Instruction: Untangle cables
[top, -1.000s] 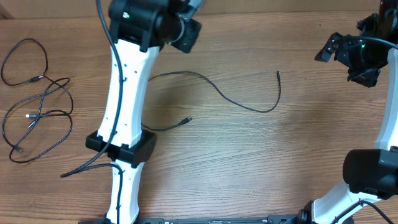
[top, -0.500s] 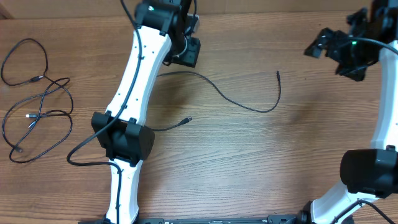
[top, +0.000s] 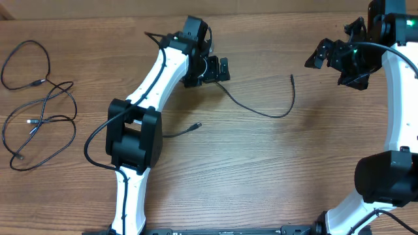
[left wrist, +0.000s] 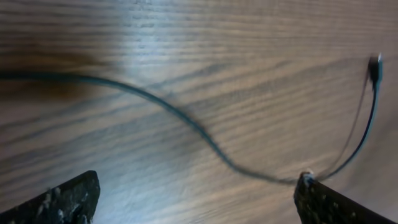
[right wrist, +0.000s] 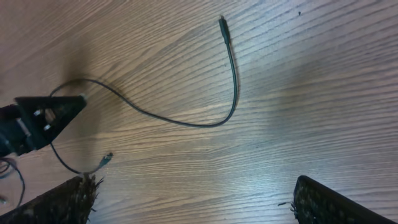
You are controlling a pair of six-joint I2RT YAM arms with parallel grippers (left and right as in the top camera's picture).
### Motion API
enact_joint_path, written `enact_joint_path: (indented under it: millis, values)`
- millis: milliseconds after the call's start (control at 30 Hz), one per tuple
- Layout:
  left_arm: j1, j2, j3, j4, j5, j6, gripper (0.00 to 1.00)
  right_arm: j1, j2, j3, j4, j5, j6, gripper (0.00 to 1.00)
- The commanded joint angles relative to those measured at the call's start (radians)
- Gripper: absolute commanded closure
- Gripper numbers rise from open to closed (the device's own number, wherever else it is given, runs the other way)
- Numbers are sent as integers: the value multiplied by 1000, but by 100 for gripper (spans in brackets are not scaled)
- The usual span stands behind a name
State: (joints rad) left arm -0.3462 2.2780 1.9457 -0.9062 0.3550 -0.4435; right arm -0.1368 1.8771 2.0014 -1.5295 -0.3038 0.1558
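Observation:
One loose cable [top: 261,112] lies across the table's middle, curving up to a plug end [top: 292,78]; its other plug [top: 198,124] points right beside the left arm. My left gripper [top: 219,69] hovers open over this cable's left stretch. In the left wrist view the cable [left wrist: 205,134] runs ahead of the wide-apart fingertips [left wrist: 71,198], with nothing between them. More cables [top: 39,111] sit in a looped tangle at the far left. My right gripper [top: 331,64] is open at the back right. The right wrist view shows the cable [right wrist: 186,123] below it.
The left arm's white links and black elbow [top: 134,134] stretch over the table's left middle, hiding part of the loose cable. The right arm's base [top: 385,176] stands at the front edge, right of the middle. The table is bare wood [top: 274,170].
The left gripper swung right and toward the table's middle, over the loose cable, and opened from shut. The right gripper drifted left. The cables have not moved.

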Motion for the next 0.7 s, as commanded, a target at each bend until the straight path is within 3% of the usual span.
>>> enact_joint_path:
  millis: [0, 167, 500, 667]
  values:
    - [0, -13, -53, 82, 38, -160, 3, -3, -1, -2, 5, -5, -8, 0]
    - [0, -13, -102, 201, 34, -220, 13, -2, -1, -2, 6, -6, -7, 0]
    - [1, -9, -184, 288, -25, -252, 18, 42, -1, -98, 129, -74, -8, 0]
    - [1, -9, -209, 354, -48, -267, 32, 47, -1, -152, 190, -121, -8, 1]
